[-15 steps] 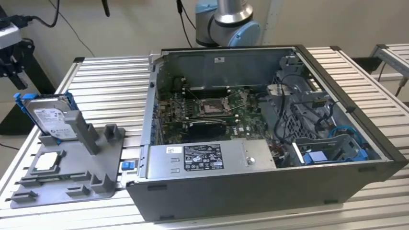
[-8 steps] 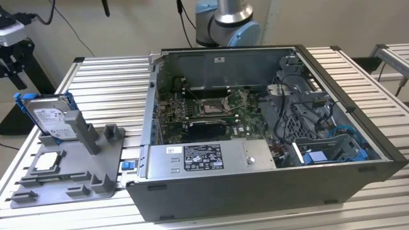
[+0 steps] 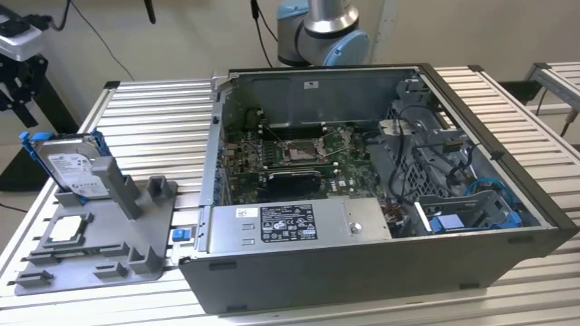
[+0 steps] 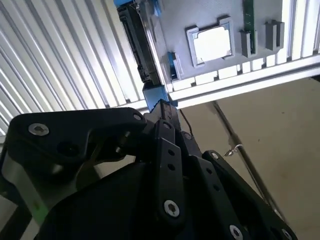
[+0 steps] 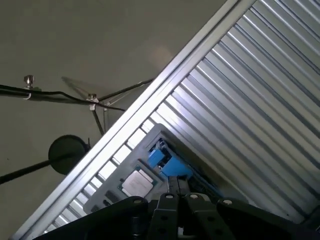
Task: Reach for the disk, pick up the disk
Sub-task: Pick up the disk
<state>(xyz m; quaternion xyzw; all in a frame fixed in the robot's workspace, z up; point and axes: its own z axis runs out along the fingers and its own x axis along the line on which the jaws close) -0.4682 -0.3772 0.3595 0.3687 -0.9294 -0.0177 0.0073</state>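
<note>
Disk in the left part of the exterior view, about mid-height, standing on edge in a slot of a grey holder, white label toward the camera, blue carrier framing it. Holder flat on a slatted metal table, near the table corner at the exterior view's lower left. Small square chip lying flat in a recess of the holder, below the disk in frame, not touching it. Small blue bracket just beside the holder's edge toward the exterior view's right. Open computer case across centre and right of frame, board and cables exposed, labelled metal box along its near wall. Arm base at top centre, behind the case. Gripper in the second wrist view with black fingertips brought together, nothing between them; same closed look of the gripper in the first wrist view. Holding nothing. Tips aimed at one end of the blue carrier in both wrist views, disk seen edge-on beyond them; contact or gap not clear from those two views. In the exterior view, gripper at the far left edge, upper part of frame, above and left of the disk, apart from it. Chip also in both wrist views, beside the disk on the holder. Bare floor past the table edge in the first wrist view.
</note>
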